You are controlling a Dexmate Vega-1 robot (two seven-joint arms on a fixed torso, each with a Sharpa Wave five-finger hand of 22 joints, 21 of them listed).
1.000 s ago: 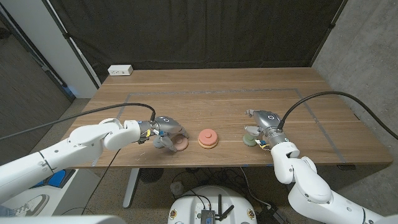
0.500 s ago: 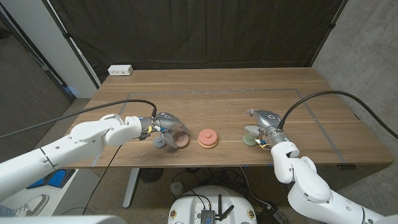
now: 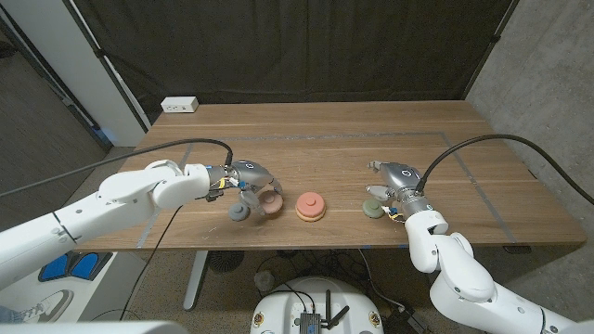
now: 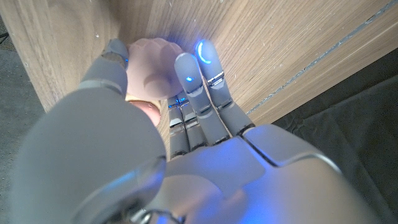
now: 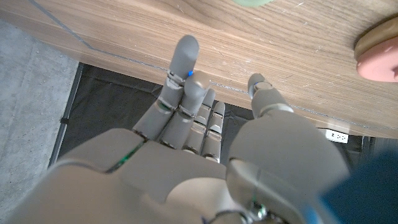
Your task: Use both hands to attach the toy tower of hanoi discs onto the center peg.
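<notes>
My left hand (image 3: 249, 188) pinches the pink disc (image 3: 269, 203); I should lift it level over the centre peg (image 3: 310, 205). My right hand (image 3: 390, 186) hovers empty, fingers apart, by the green disc (image 3: 373, 209).

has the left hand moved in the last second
Yes. In the head view the left hand, gripping a pink disc, has shifted toward the center peg stack and slightly farther from the table's near edge.

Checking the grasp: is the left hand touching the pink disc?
Touching. The left wrist view shows the left hand's fingers pressed on the pink disc.
</notes>
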